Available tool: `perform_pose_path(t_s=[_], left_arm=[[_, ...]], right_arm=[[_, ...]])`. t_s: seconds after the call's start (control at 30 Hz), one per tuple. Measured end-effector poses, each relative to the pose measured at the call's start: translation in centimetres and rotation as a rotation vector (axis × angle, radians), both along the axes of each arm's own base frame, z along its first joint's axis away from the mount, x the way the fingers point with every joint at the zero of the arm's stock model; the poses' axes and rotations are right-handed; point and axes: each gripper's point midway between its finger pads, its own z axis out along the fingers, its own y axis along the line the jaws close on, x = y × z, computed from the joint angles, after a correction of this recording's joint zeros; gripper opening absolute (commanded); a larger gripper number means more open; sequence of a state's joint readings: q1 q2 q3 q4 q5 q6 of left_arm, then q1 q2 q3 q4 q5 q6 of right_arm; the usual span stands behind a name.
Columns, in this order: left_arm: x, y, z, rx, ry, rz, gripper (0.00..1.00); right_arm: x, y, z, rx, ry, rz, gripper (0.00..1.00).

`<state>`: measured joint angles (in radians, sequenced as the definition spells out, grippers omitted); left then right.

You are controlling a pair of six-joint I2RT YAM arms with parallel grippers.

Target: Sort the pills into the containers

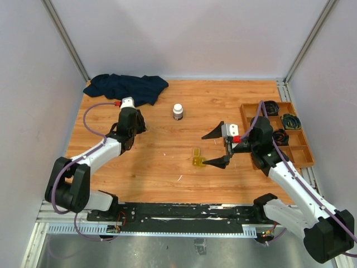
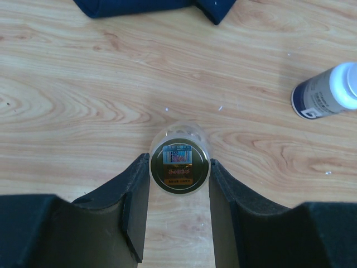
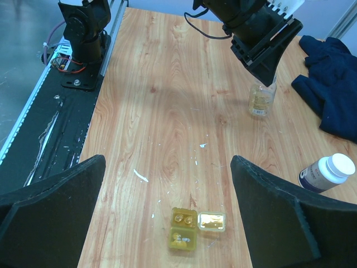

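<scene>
A small clear amber vial (image 2: 179,146) stands upright on the wooden table, and my left gripper (image 2: 178,163) is shut on it, one finger touching each side. The right wrist view shows the vial (image 3: 260,100) under the left gripper (image 3: 262,53). A flat translucent yellow case (image 3: 186,230) lies open with its lid flap (image 3: 212,221) to the side and small pills (image 3: 182,218) in its compartments. My right gripper (image 3: 166,167) hovers open over the case, its fingers wide on either side. From above, the case (image 1: 197,158) lies just left of the right gripper (image 1: 216,148).
A white-capped bottle (image 1: 178,111) stands mid-table, right of the left gripper (image 1: 131,118). A dark blue cloth (image 1: 126,86) is bunched at the back left. A brown wooden compartment tray (image 1: 301,153) holding dark coiled items sits at the right edge.
</scene>
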<state>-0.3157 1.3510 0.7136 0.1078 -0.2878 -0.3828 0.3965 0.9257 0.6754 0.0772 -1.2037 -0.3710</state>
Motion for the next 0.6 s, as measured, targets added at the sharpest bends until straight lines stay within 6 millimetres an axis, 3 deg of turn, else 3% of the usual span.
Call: perform_pose_path(t_s=[0.03,0.17,0.23,0.33,0.6], left_arm=[[0.2,0.1,-0.1,0.007,0.007,0.007,0.28],[0.9,0.3,-0.6,0.026,0.028,0.026,0.61],[1.2,0.3,-0.7,0.035,0.039,0.031,0.70],[1.8,0.2,-0.4,0.037,0.035,0.032,0.76],[1.7,-0.2,0.6,0.023,0.023,0.017,0.80]], right_arm=[[0.0,0.0,0.0,0.000,0.000,0.000,0.96],[0.0,0.0,0.0,0.000,0.000,0.000,0.96],[0.0,0.0,0.0,0.000,0.000,0.000,0.96],[0.0,0.0,0.0,0.000,0.000,0.000,0.96],[0.0,0.0,0.0,-0.001,0.001,-0.001,0.96]])
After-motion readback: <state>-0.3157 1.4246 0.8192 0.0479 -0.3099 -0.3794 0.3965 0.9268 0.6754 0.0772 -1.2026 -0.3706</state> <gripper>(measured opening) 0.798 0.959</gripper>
